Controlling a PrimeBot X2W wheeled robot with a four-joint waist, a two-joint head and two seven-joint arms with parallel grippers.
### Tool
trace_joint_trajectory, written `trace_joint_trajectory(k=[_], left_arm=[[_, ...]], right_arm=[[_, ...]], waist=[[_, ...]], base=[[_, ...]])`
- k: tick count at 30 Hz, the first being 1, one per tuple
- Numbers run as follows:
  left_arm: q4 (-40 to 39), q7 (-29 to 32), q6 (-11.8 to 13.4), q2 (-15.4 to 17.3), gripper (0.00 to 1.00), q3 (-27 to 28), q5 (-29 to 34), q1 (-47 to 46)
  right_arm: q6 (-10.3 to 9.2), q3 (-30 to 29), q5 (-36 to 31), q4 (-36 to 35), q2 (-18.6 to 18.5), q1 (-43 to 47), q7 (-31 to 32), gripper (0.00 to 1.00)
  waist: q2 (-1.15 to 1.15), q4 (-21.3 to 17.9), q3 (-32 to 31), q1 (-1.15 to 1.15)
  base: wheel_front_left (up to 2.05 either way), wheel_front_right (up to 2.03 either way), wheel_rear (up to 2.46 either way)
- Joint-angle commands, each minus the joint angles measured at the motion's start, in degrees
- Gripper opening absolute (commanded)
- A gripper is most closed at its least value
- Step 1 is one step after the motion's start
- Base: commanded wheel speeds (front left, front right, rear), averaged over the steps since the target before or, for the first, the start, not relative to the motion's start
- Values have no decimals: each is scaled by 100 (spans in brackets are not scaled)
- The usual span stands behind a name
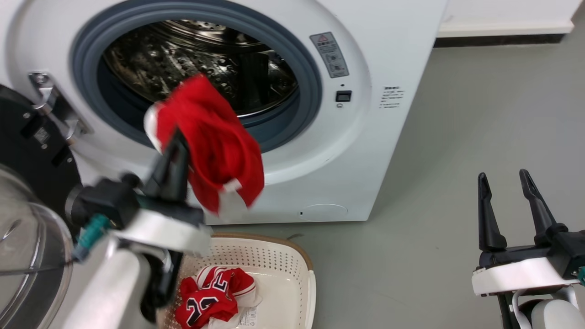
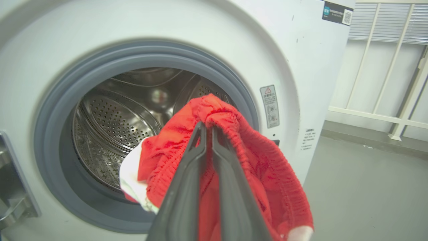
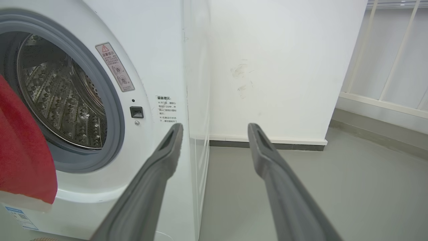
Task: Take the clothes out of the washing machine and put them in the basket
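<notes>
My left gripper (image 1: 177, 137) (image 2: 208, 129) is shut on a plain red garment with white trim (image 1: 215, 151) (image 2: 254, 167). The garment hangs in front of the washing machine's (image 1: 388, 55) open porthole, above the basket (image 1: 292, 260). Its edge also shows at the left of the right wrist view as red cloth (image 3: 23, 160). A red jersey with white stripes and dark numbers (image 1: 212, 297) lies crumpled in the basket. The steel drum (image 2: 113, 127) (image 3: 57, 100) looks bare where I can see it. My right gripper (image 1: 502, 180) (image 3: 215, 129) is open and holds nothing, out over the floor to the right.
The machine's black-framed glass door (image 1: 27, 219) stands open at the left, close to my left arm. Grey floor (image 1: 457, 160) stretches to the right of the machine. A white wall (image 3: 274, 67) and a white railing (image 2: 384, 67) stand behind.
</notes>
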Motion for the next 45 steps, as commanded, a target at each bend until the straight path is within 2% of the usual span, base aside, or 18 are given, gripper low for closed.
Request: trace_joint_trajectory(k=[1,6,8,14,23,31,38,45], left_arm=[[-114,54,-86,-10,0,-125,-47,235],[2,276,-320,-10,0,-419,-192,592],[135,369,-386,85,0,-607,-45,647],[832,579,-511,-105,0,-1037,49,685],[2596,547,-782,-359,0,-1617,425,-113],[4308,363,-871,-503,0,-1696,561,-1126],[5491,172,-898,-490,0,-1781,680,-1819],[6216,28,-926,-500,0,-1873,775,-2151]], right_arm=[[-6,1,38,-15,-1,63,-12,100],[-6,56,14,-36,-1,1,-12,100],[-6,80,-18,-52,-1,-74,-12,100],[-6,55,-54,-117,-1,-312,-12,100],[-6,62,-52,-276,0,-645,-11,100],[-6,75,132,-388,2,-892,-12,100],[-6,153,311,-468,1,-1047,-11,100],[-6,232,471,-478,1,-1119,-11,100]], waist=[[0,95,1,1],[0,103,195,1],[0,67,352,1],[0,-137,995,1],[0,-484,2183,1],[0,-762,3107,1],[0,-991,3609,1],[0,-1160,3810,1]], base=[[0,0,0],[0,0,0],[0,0,0],[0,0,0],[0,0,0],[0,0,0],[0,0,0],[0,0,0]])
